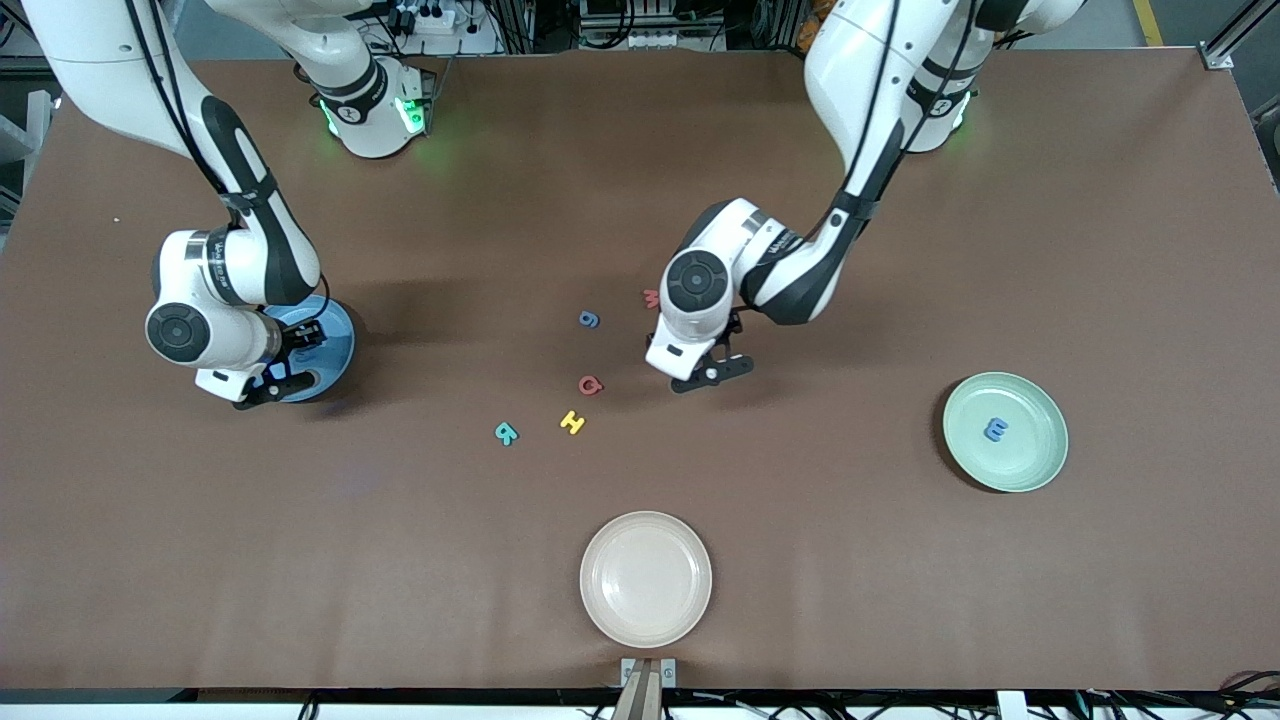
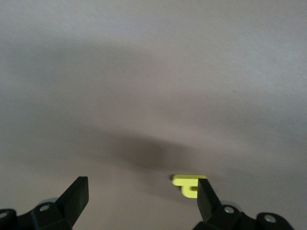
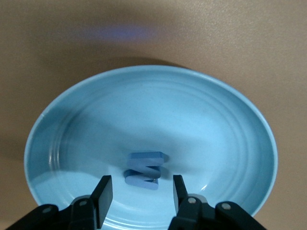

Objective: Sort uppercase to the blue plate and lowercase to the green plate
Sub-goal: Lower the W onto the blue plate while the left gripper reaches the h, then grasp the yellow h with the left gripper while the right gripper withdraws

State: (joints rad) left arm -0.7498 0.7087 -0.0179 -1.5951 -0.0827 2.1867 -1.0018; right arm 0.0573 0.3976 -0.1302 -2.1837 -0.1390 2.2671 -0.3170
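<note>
Right wrist view shows the blue N-like letter lying flat in the blue plate (image 3: 72, 124), just past the right gripper (image 3: 141, 191), whose fingers (image 3: 103, 191) stand parted with nothing between them. Seen from the front, that blue plate (image 1: 340, 335) sits toward the right arm's end of the table, the right gripper (image 1: 290, 375) low over it. Loose on the brown table (image 1: 900, 600), mid-table, lie the teal R (image 1: 507, 433), the yellow H (image 1: 572, 422) beside it and the red Q (image 1: 591, 385) a little farther from the front camera; farther still come the blue g (image 1: 589, 319) and the small red letter (image 1: 651, 297), half hidden by the left arm. The left gripper (image 1: 712, 371) hangs near the red Q; its fingers (image 2: 76, 194) are spread wide, one tip just beside a small yellow hooked letter (image 2: 187, 184) on the table. Toward the left arm's end, the green plate (image 1: 1040, 470) holds the blue e-like letter (image 1: 995, 429). A beige plate (image 1: 690, 620) lies nearest the front camera
</note>
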